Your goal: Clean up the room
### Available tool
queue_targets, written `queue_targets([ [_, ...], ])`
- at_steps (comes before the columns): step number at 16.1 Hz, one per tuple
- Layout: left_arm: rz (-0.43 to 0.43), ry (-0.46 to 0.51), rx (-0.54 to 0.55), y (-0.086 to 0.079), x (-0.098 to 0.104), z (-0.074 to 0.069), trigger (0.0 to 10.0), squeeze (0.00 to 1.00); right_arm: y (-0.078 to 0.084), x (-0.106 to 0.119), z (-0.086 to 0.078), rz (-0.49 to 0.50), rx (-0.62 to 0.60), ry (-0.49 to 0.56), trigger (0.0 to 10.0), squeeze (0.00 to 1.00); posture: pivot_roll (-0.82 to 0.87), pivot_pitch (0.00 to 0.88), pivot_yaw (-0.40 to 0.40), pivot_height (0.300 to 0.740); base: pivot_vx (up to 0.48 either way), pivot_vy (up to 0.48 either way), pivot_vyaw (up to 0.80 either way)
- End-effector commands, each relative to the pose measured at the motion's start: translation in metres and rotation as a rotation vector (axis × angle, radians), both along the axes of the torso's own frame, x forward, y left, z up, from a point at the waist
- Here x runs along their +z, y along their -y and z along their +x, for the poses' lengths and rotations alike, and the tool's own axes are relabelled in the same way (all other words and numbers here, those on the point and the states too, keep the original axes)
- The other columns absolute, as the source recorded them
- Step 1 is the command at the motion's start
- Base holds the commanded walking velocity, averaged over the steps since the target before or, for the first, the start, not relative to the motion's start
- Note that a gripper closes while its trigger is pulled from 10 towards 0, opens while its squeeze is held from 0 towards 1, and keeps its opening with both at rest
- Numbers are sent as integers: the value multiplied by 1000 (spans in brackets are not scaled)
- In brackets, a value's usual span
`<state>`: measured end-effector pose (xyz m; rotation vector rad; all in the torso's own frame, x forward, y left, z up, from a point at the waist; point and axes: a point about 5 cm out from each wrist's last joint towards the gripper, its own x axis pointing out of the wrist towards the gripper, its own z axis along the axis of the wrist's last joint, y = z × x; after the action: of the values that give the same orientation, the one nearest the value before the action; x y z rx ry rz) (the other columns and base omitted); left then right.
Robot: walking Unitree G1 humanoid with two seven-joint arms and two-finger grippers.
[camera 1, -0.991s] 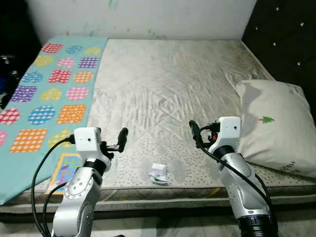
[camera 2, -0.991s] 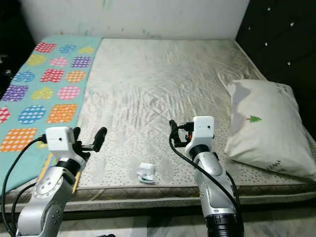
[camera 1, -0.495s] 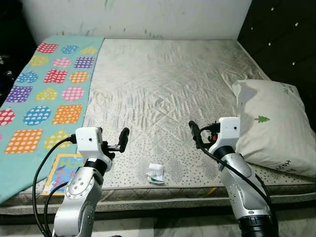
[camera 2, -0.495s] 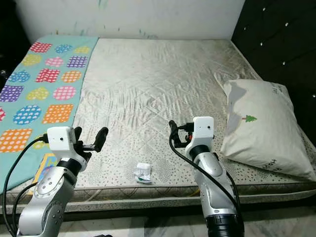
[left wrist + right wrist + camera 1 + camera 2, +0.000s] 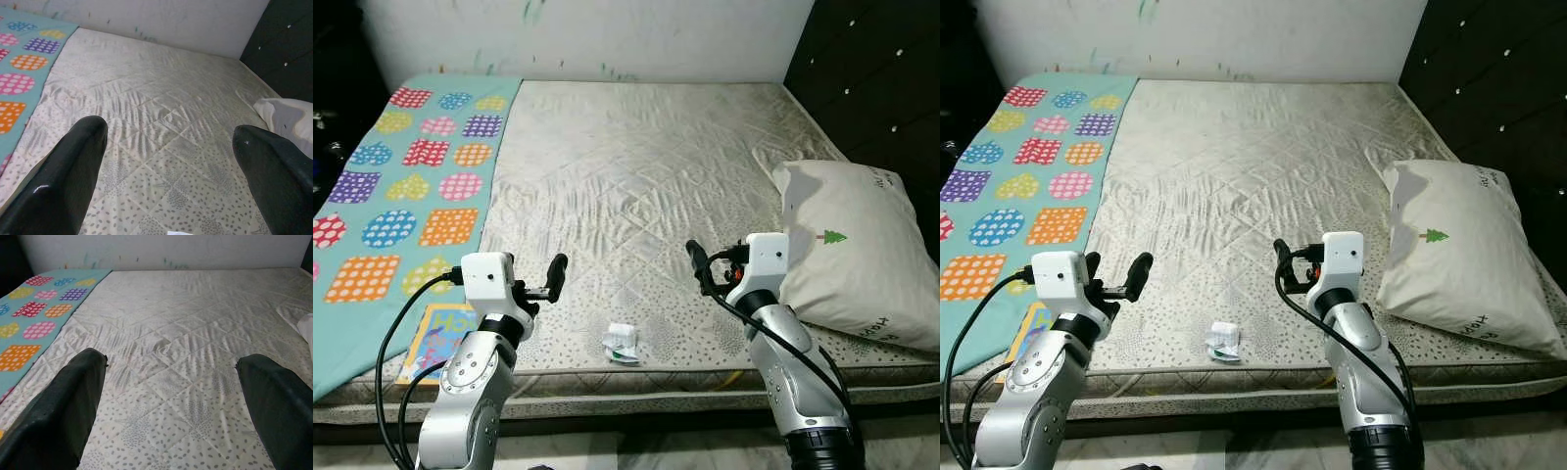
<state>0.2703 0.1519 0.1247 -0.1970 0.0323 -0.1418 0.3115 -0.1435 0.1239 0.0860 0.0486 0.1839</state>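
Observation:
A small crumpled white wrapper (image 5: 624, 343) lies on the bare quilted mattress (image 5: 636, 176) near its front edge. It sits between my two arms. My left gripper (image 5: 536, 280) hovers over the front left of the mattress, open and holding nothing, to the left of the wrapper. My right gripper (image 5: 717, 266) hovers open to the wrapper's right, also holding nothing. In the left wrist view the fingers (image 5: 58, 181) stand wide apart over the quilt. The right wrist view likewise has the fingers (image 5: 68, 401) far apart.
A turquoise blanket (image 5: 406, 186) with coloured patches covers the bed's left side. A picture book (image 5: 438, 338) lies at its front corner. A white pillow (image 5: 857, 250) rests at the right edge, by a dark padded wall (image 5: 881, 69).
The head camera has shifted slightly, so the whole scene sits a little differently. Both arms hold the same pose and the wrapper has not moved.

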Motion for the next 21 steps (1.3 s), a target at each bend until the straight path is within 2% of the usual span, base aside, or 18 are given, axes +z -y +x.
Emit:
queue_targets([
  [1,9,-24,7,-1,-4,0,10000,0,1,2,-1,8,-1,12,10000,0,-19,84,-36,671,0,0,0],
  [6,22,-17,19,-3,-3,5,10000,0,2,3,3,7,-8,15,10000,0,-21,67,-39,671,0,0,0],
  [11,56,49,64,-12,12,16,10000,0,-1,18,16,20,-7,70,10000,0,-20,0,-37,671,0,0,0],
  [14,91,55,94,-16,10,14,10000,0,-2,18,20,6,28,79,10000,0,-7,0,-49,671,0,0,0],
  [17,132,36,205,-30,2,3,10000,0,-8,17,17,-3,62,80,10000,0,-5,0,-65,636,0,0,0],
  [20,179,8,234,-28,-10,-5,10000,0,-13,8,13,-12,97,44,10000,0,4,35,-101,627,0,0,0],
  [21,165,-3,235,-27,-12,-7,10000,0,-15,9,11,-3,113,42,10000,0,10,45,-105,627,0,0,0],
])
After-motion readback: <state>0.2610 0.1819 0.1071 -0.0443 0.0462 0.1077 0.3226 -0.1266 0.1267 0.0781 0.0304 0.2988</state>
